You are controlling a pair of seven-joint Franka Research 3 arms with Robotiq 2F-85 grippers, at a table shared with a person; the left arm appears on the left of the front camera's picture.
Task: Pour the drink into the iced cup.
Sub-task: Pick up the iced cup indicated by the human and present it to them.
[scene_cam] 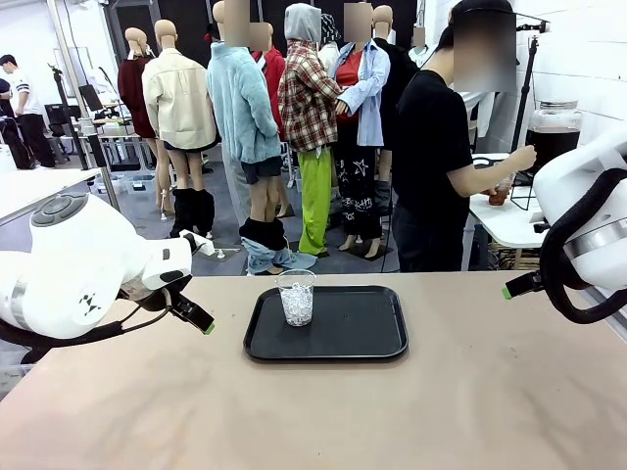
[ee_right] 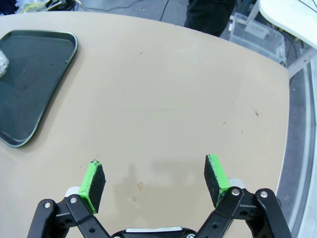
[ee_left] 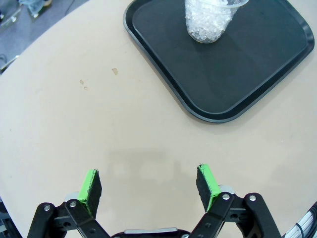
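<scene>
The iced cup (scene_cam: pixel 296 297), a clear plastic cup full of ice, stands upright on the left part of a black tray (scene_cam: pixel 338 333). In the left wrist view the iced cup (ee_left: pixel 208 22) and the tray (ee_left: pixel 223 79) lie ahead of my left gripper (ee_left: pixel 148 186), which is open and holds nothing. My left gripper (scene_cam: pixel 196 315) hovers left of the tray. My right gripper (scene_cam: pixel 516 286) hangs open over the table's right side, also open (ee_right: pixel 154 181) in its wrist view, the tray (ee_right: pixel 29 74) far off. The dark drink fills a dispenser jar (scene_cam: pixel 554 137) on a side table, where a person holds a small cup (scene_cam: pixel 500 192).
The person in black (scene_cam: pixel 431 166) stands beyond the far edge, turned to the white side table (scene_cam: pixel 505 220). Bare tan tabletop (scene_cam: pixel 313 411) surrounds the tray. A clear plastic bin (ee_right: pixel 257 34) sits on the floor past the table's edge.
</scene>
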